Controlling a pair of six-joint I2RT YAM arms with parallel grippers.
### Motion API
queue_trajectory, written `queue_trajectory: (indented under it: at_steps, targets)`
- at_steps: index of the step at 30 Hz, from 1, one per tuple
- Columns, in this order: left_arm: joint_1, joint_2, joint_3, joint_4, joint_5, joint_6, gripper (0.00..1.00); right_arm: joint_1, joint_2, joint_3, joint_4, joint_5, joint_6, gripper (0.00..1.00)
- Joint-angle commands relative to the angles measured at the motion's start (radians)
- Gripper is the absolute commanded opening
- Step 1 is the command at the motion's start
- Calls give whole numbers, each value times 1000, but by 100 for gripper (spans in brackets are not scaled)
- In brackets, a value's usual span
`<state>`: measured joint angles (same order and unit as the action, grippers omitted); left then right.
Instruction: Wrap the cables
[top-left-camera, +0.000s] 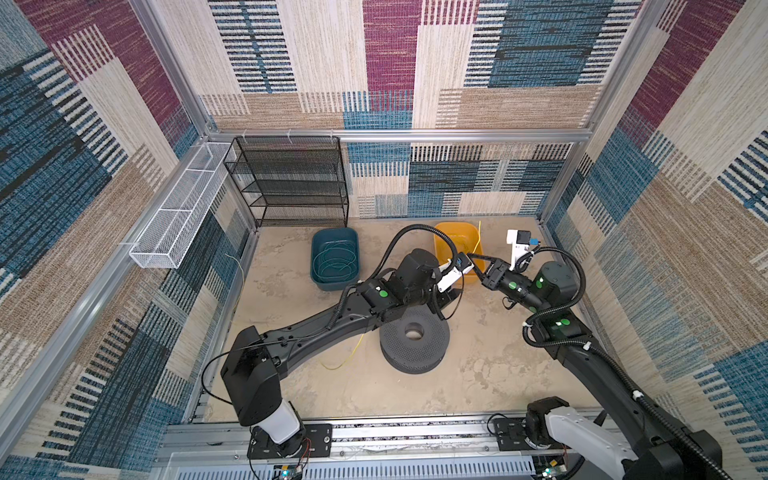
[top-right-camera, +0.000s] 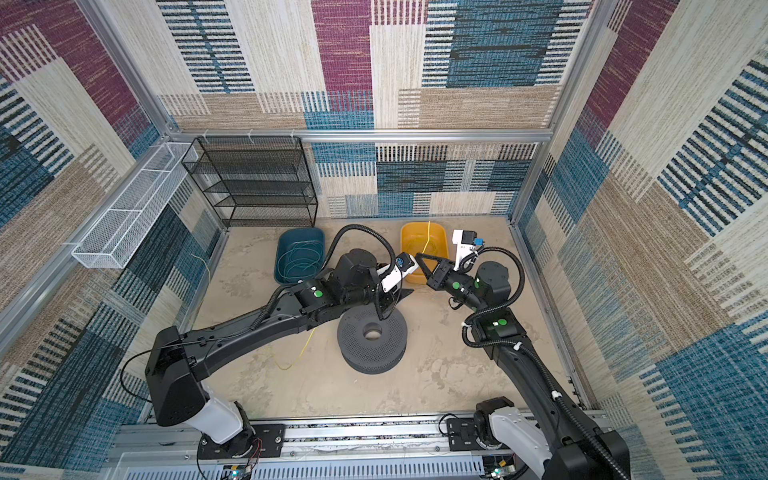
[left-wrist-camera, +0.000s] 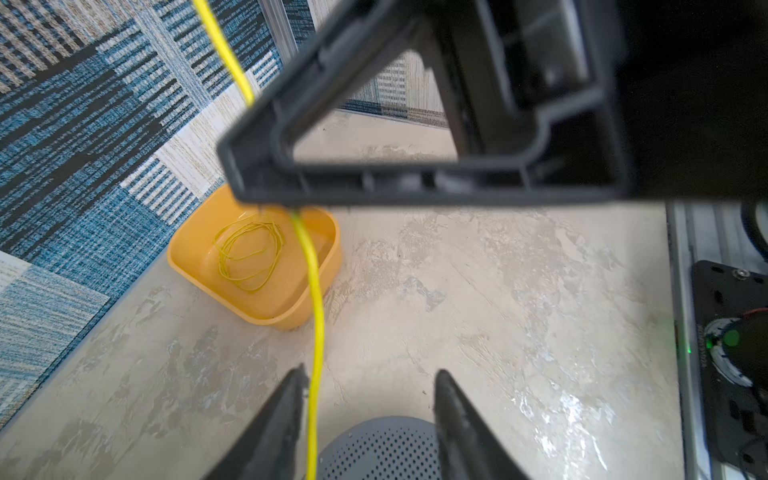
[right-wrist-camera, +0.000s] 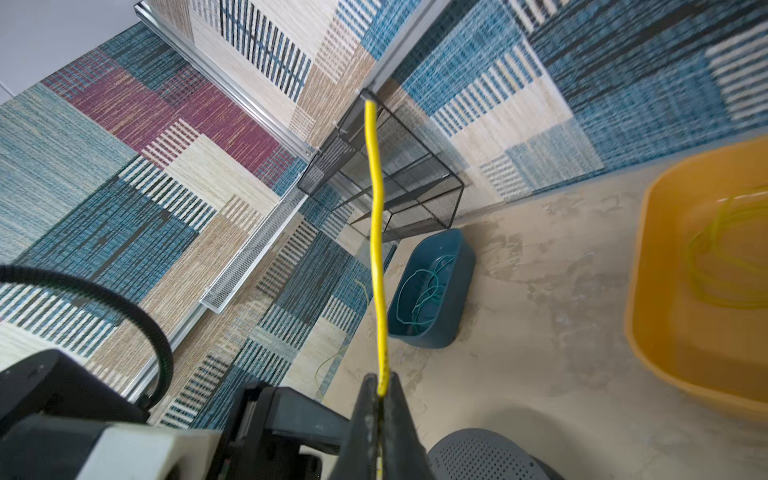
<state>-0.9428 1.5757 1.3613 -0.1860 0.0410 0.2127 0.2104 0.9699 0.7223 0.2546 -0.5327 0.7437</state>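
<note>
R gripper (right-wrist-camera: 380, 384) is clamped shut on the yellow cable (right-wrist-camera: 376, 232), free end sticking out past the jaws; L gripper (left-wrist-camera: 370, 371) is half open, holding nothing, with the cable just beside one finger (left-wrist-camera: 282, 415). Risk, in my judgement: a single thin pinch pt, so a tug could slip the wire out, or slack could snag the grey reel (top-left-camera: 399, 353). Cable is v. thin, bright and springy, hanging near the orange tub (left-wrist-camera: 330, 266), tail on the floor by the reel.
</note>
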Motion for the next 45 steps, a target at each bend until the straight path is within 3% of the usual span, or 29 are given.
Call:
queue_trajectory:
  at_steps: [1,7,11,14,19,29,33,35,39,43,45]
  targets:
    - [1,-103,-58,-4,-116,-63,99,-31,-3,29,-61,79,-67,0]
    - [5,-372,-225,-134,-385,-134,99,-113,11,40,-70,42,-82,0]
    - [25,-530,-320,-258,-467,-184,99,-162,10,37,-75,20,-92,0]
    - [61,-587,-359,-380,-408,-222,99,-178,10,38,-74,13,-96,0]
    - [64,-568,-384,-527,-354,-280,78,-195,24,46,-77,-3,-102,0]
    - [68,-536,-475,-456,-256,-340,66,-202,32,54,-78,-26,-102,0]
    - [70,-500,-472,-446,-275,-351,56,-203,30,50,-68,-29,-96,0]
    - [70,-477,-483,-437,-308,-371,45,-203,28,51,-66,-30,-93,0]
    - [70,-434,-495,-391,-320,-390,32,-204,32,64,-70,-36,-93,0]
    - [70,-431,-470,-366,-369,-381,0,-206,38,77,-84,-32,-99,0]
    - [70,-429,-448,-342,-357,-356,0,-208,41,78,-88,-29,-95,0]
